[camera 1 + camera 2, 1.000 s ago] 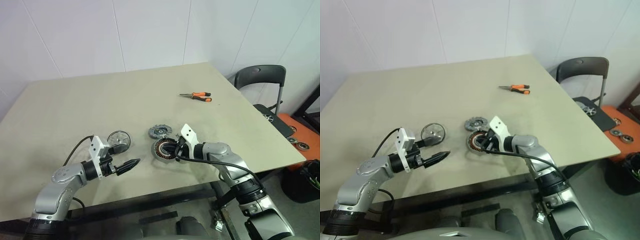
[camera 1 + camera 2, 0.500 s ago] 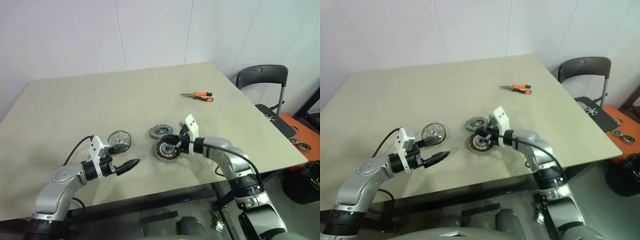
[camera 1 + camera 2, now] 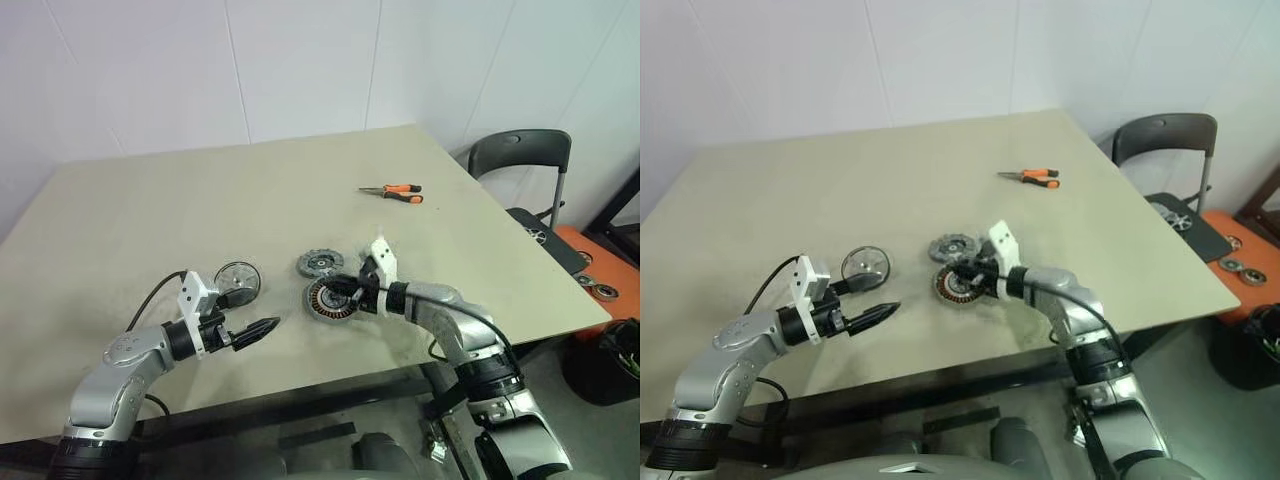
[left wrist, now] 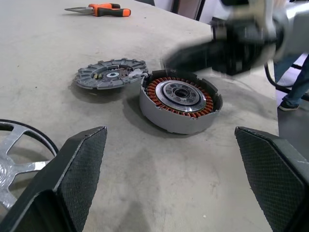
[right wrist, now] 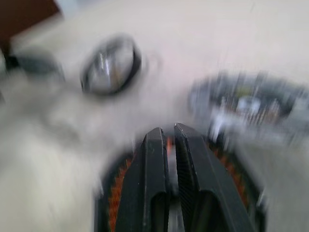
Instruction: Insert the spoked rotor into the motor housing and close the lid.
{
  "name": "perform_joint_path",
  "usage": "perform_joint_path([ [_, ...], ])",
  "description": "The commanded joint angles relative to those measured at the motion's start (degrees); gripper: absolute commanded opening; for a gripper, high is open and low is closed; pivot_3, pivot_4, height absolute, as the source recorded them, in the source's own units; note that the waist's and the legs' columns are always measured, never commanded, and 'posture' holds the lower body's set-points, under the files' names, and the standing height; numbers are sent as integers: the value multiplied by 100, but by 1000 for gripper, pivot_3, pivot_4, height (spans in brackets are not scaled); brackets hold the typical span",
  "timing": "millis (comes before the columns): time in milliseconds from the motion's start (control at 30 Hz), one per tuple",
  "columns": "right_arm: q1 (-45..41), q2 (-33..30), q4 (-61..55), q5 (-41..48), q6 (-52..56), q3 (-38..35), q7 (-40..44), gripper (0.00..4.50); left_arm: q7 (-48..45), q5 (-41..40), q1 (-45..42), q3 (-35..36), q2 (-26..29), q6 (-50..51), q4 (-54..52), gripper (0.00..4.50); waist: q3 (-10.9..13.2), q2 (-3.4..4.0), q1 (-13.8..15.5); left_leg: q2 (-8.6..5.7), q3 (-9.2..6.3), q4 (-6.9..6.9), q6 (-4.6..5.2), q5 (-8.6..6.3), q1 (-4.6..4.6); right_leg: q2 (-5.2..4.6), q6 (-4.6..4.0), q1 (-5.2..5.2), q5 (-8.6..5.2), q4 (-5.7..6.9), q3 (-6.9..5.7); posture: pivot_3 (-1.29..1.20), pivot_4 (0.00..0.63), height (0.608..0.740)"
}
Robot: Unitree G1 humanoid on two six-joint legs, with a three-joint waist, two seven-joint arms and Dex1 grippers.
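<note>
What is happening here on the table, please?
A humanoid robot is working on a motor at a beige table. Its right gripper, fingers shut and holding nothing, is over the motor housing, whose copper windings are exposed. The lid lies flat just behind the housing, and the spoked rotor lies to the left of both, not yet inserted. The left gripper, fingers open and empty, hovers near the rotor. Orange-handled pliers lie farther back.

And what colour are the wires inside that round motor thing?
Coppery orange, ringing the motor housing's silvery centre; clearest in the left wrist view.
</note>
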Motion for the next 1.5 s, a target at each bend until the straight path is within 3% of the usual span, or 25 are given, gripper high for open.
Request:
perform_joint_path([
  [33,-108,-45,-178,33,35,15,8,380,13,-57,-52,135,11,-90,-145,4500,0,0,8,0,0,-3,0,0,0,0,0,-1,0,-2,0,0,0,740],
  [167,161,-415,-119,-823,-610,855,142,380,24,-53,-71,137,9,-89,-129,4500,1,1,17,0,0,-6,0,0,-6,-2,1,-3,-1,-12,-2,0,0,740],
  [333,372,-604,23,-1160,-994,1193,291,380,28,-59,-80,158,15,-92,-107,4500,-2,-2,4,0,2,-4,0,0,-1,-1,2,1,-1,-11,-1,0,0,740],
  [733,-224,143,-166,324,197,-330,-116,380,23,-76,-68,153,9,-87,-133,4500,1,2,2,0,0,-1,0,0,-3,0,0,-3,0,-3,0,0,0,740],
  [867,141,-385,-229,-716,-517,829,206,380,23,-73,-92,143,5,-87,-123,4500,0,0,28,0,0,-4,0,0,-4,-1,1,-2,-1,-10,-2,0,0,740],
  [1033,415,-709,-14,-1374,-1103,1473,323,380,28,-73,-129,157,-1,-94,-87,4500,-8,-4,7,-1,5,-5,1,-1,-2,-3,3,2,-1,-14,2,0,0,740],
  [1367,-13,-75,19,-234,-322,157,78,380,15,-66,-145,152,8,-85,-71,4500,-7,-3,9,-1,1,2,0,0,1,0,1,4,0,-3,1,0,0,740],
  [1433,-276,135,118,262,114,-389,-149,380,20,-68,-142,142,3,-79,-95,4500,-6,-2,4,-1,1,1,0,0,-3,-1,1,-1,0,-4,1,0,0,740],
  [1500,-324,145,96,307,235,-423,-145,380,25,-68,-139,140,3,-74,-108,4500,-5,-1,3,-1,1,0,0,0,-3,-1,0,-3,1,-3,1,0,0,740],
])
